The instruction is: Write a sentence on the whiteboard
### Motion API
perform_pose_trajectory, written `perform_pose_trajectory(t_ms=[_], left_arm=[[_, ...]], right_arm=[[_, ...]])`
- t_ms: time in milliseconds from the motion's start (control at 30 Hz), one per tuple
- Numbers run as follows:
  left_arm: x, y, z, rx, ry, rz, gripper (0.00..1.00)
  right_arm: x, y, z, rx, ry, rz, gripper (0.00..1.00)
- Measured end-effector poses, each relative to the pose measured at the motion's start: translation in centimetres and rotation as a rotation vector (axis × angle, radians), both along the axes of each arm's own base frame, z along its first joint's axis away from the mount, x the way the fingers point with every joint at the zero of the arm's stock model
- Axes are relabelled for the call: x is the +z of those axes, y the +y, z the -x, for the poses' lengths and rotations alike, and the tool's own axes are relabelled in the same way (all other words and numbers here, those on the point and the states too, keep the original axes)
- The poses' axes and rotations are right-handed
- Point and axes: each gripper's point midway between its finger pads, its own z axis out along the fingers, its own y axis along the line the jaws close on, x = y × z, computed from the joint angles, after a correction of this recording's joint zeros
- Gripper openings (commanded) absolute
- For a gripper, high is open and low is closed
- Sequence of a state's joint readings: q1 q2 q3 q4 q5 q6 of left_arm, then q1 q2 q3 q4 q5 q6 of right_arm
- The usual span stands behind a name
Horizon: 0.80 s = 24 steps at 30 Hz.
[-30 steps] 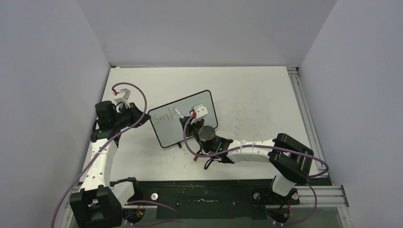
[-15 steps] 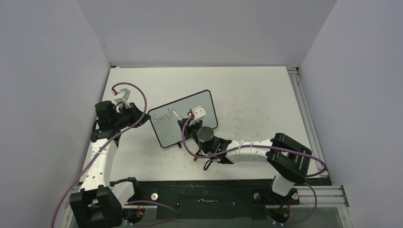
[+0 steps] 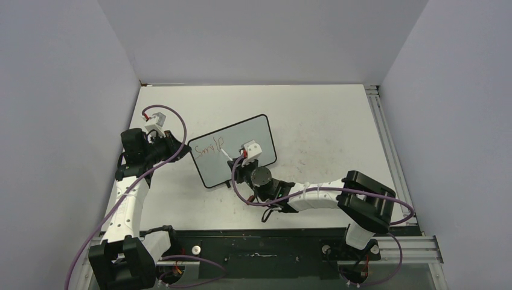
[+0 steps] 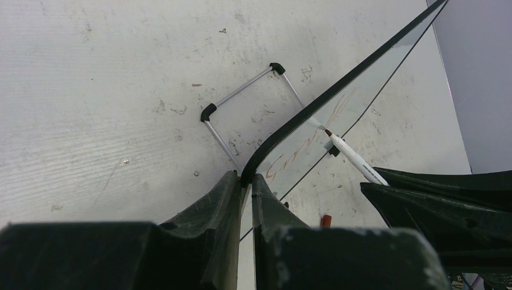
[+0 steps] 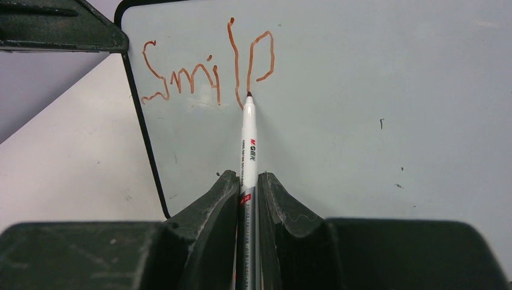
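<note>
The whiteboard [image 3: 256, 132] stands tilted at table centre. My left gripper [image 3: 186, 148] is shut on its left edge; in the left wrist view the fingers [image 4: 246, 178] pinch the black frame [image 4: 338, 84]. My right gripper [image 3: 240, 162] is shut on the white marker [image 5: 249, 139], its tip touching the board [image 5: 374, 90]. Red lettering [image 5: 181, 78] reads "Smil" followed by a loop beside the tip. The lettering also shows in the top view [image 3: 208, 147] and the left wrist view [image 4: 290, 160], as does the marker [image 4: 353, 158].
A red marker cap [image 4: 326, 220] lies on the table in front of the board. The board's wire stand [image 4: 241, 96] rests on the table behind it. An aluminium rail [image 3: 379, 121] runs along the right table edge. Grey walls close in three sides.
My right gripper moved down the board toward the arm bases, and the marker drew a new loop stroke after "Smil". The left gripper and the board stayed put.
</note>
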<state>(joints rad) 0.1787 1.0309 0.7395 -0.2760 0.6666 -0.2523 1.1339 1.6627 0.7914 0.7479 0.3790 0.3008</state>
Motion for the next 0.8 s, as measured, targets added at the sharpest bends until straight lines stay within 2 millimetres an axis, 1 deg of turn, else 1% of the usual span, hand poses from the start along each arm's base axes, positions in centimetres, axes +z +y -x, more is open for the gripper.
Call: perform_pose_trajectory(t_ms=[333, 800], left_arm=[[0.0, 0.0, 0.0, 0.000, 0.000, 0.000, 0.08], [0.0, 0.0, 0.0, 0.001, 0.001, 0.000, 0.08]], right_arm=[[-1.2, -0.9, 0.0, -0.025, 0.011, 0.026, 0.05], [-1.2, -1.2, -0.1, -0.040, 0.005, 0.036, 0.05]])
